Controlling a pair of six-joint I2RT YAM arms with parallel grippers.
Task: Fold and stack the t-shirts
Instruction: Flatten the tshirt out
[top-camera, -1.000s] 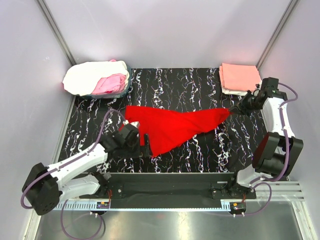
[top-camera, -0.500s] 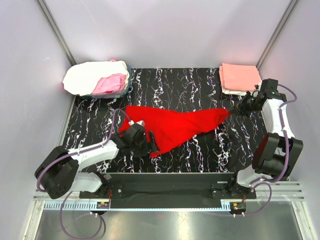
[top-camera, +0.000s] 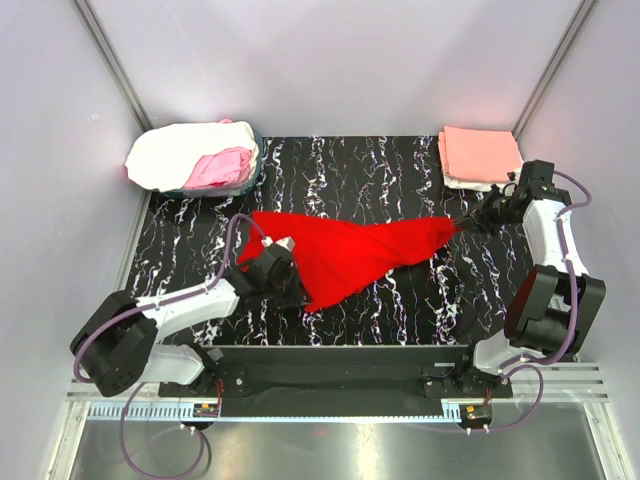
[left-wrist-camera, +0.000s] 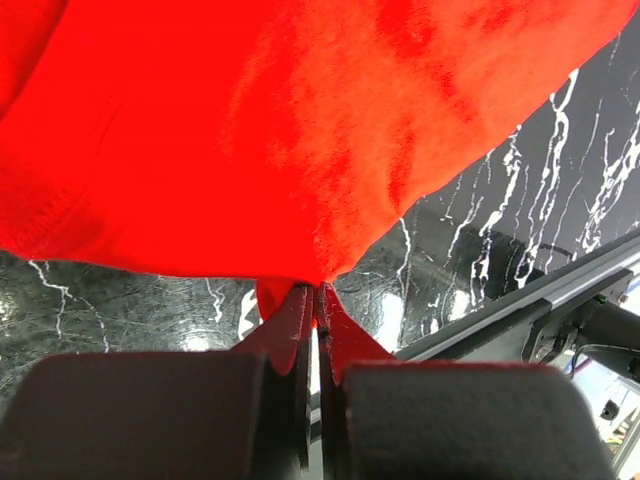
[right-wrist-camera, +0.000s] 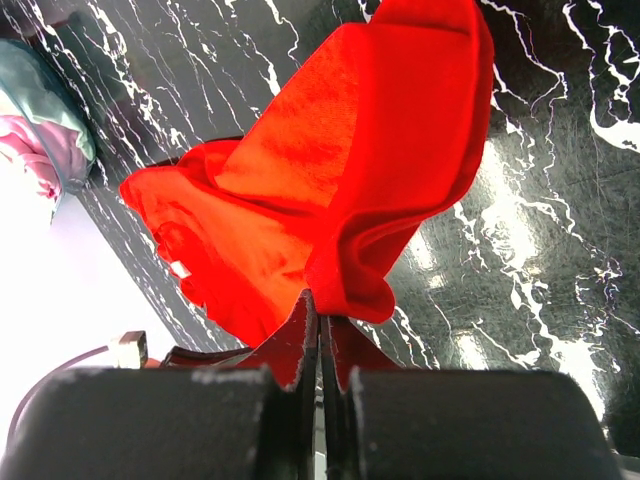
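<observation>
The red shirt (top-camera: 350, 252) lies stretched on the black table (top-camera: 400, 170) between both grippers. The left gripper (left-wrist-camera: 316, 290) is pinched tight on its edge and the right gripper (right-wrist-camera: 320, 300) is clamped on a bunched corner. Folded pink shirts (top-camera: 480, 155) sit just beyond the right fingers; a loose pile (top-camera: 190, 158) lies well beyond the left.

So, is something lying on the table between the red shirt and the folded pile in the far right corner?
Nothing visible does. Only bare table lies between the red shirt and the pile. The right gripper, shut on the shirt's tip, is itself close beside the pile.
</observation>
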